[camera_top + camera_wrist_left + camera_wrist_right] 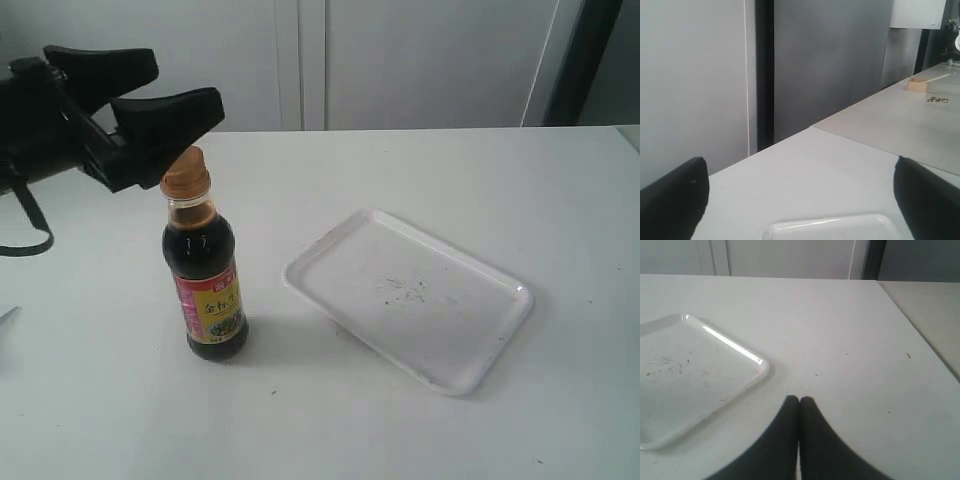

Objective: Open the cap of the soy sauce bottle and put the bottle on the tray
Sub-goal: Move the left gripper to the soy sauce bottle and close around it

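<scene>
My left gripper (183, 84) hangs spread wide and empty, up beside the cap (185, 172), which looks closed. My right gripper (800, 401) is pinched together on nothing, near a corner of the tray (455, 335). The soy sauce bottle (205, 275) stands upright on the counter (100, 420), well in from its far edge, near the tray but apart. Glass and nearly full, so I judge it weighty, rigid, slick, breakable (and tippy). I'd clamp the labelled body; nothing blocks the way
</scene>
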Motion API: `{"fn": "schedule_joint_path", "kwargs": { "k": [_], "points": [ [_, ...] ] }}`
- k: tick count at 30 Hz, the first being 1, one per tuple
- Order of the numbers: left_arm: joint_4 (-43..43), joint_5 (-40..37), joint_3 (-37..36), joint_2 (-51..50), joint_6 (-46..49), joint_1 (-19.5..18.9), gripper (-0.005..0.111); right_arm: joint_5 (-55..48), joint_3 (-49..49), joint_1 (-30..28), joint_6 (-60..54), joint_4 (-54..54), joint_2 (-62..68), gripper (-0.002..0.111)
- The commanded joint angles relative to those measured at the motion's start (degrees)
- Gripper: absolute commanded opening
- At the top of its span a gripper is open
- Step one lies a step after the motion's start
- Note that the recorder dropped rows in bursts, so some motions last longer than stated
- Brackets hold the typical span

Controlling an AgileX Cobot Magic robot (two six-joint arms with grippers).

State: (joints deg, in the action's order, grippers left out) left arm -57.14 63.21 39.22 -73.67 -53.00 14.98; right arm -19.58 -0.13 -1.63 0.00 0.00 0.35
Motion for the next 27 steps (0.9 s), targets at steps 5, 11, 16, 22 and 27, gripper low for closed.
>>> {"fn": "schedule_joint_path", "kwargs": {
  "k": [5, 11, 16, 22, 27],
  "points": [
    [0.1, 2.1, 1.5, -6.6, 2.4, 0.6, 0.105, 0.3, 0.1, -0.2, 0.3, 0.0, -0.3, 0.0],
    [0.5, 6.7, 1.5, -13.4, 5.5, 0.6, 0.105, 0.4, 0.1, -0.2, 0.0, 0.0, -0.3, 0.0],
    [-0.3, 6.7, 1.2, -15.5, 6.8, 0.6, 0.105, 0.4, 0.1, -0.2, 0.0, 0.0, -0.3, 0.0],
    [3.2, 6.7, -3.5, -15.7, 14.2, 0.4, 0.105, 0.3, 0.1, -0.2, 0.0, 0.0, -0.3, 0.0],
    [3.9, 6.7, -4.4, -17.4, 14.4, 0.4, 0.105, 0.3, 0.1, -0.2, 0.0, 0.0, -0.3, 0.0]
  ]
}}
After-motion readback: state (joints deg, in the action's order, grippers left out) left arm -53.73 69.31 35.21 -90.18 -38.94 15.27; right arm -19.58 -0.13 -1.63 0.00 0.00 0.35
